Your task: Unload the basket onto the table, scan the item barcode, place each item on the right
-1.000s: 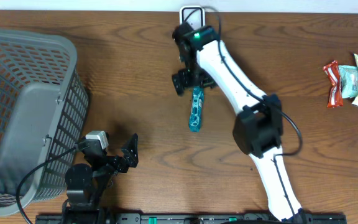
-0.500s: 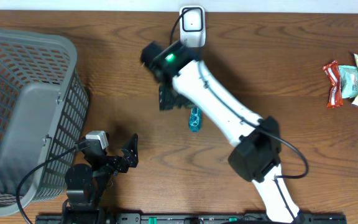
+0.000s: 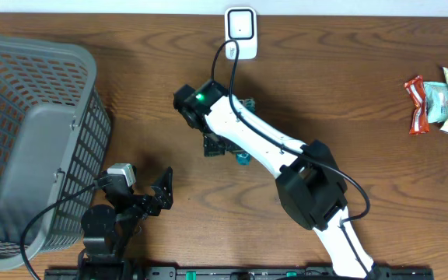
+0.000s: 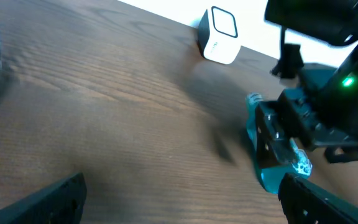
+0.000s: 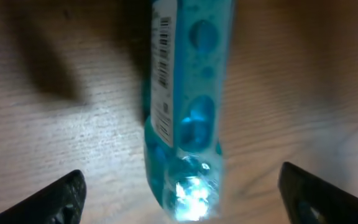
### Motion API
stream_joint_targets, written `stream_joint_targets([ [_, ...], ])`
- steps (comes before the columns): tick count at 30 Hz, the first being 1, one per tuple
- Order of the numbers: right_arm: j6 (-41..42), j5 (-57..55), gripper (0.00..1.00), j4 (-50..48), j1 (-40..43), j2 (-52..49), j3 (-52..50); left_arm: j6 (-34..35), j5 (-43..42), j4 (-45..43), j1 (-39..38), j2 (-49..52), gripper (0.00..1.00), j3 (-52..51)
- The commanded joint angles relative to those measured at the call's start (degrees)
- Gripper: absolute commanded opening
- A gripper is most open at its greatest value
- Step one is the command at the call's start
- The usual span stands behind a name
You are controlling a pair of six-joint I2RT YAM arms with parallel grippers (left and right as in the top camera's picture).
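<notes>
A slim teal plastic packet (image 5: 188, 99) with a printed barcode strip lies flat on the brown wooden desk (image 3: 131, 101), a little below the small white box-shaped scanner (image 3: 240, 26) at the far edge. The right tool (image 3: 225, 148) hangs directly over the packet with its fingers spread wide to either side, not touching it. The left tool (image 3: 164, 190) sits low near the front edge, fingers apart and holding nothing, beside the grey plastic mesh basket (image 3: 29, 140). A few bright snack packets (image 3: 440, 101) lie well apart at the right edge.
</notes>
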State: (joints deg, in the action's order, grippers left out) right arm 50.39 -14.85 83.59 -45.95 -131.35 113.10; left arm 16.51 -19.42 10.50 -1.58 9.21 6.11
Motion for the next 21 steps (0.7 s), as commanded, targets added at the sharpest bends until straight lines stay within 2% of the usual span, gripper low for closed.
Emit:
stream_joint_targets([
  [1,-3.4,1.6,0.86,-2.9,0.7,-0.2,-3.5,0.1,-0.5,0.0,0.3,-0.2,0.98,0.2],
  [5,-5.5,3.5,0.74,-7.9,1.5,-0.2,-7.3,0.1,-0.5,0.0,0.3,-0.2,0.98,0.2],
  [10,-5.8,3.6,0.61,-8.4,3.4,-0.2,-8.3,0.1,-0.5,0.0,0.3,-0.2,0.98,0.2],
  [13,-9.3,4.0,0.51,-8.8,4.2,-0.2,-8.3,0.1,-0.5,0.0,0.3,-0.2,0.98,0.2],
  [16,-17.8,4.1,0.40,-9.8,4.2,-0.2,-8.3,0.1,-0.5,0.0,0.3,-0.2,0.98,0.2],
  [21,-31.3,4.1,0.34,-10.6,4.2,-0.2,-8.3,0.1,-0.5,0.0,0.3,-0.2,0.98,0.2],
])
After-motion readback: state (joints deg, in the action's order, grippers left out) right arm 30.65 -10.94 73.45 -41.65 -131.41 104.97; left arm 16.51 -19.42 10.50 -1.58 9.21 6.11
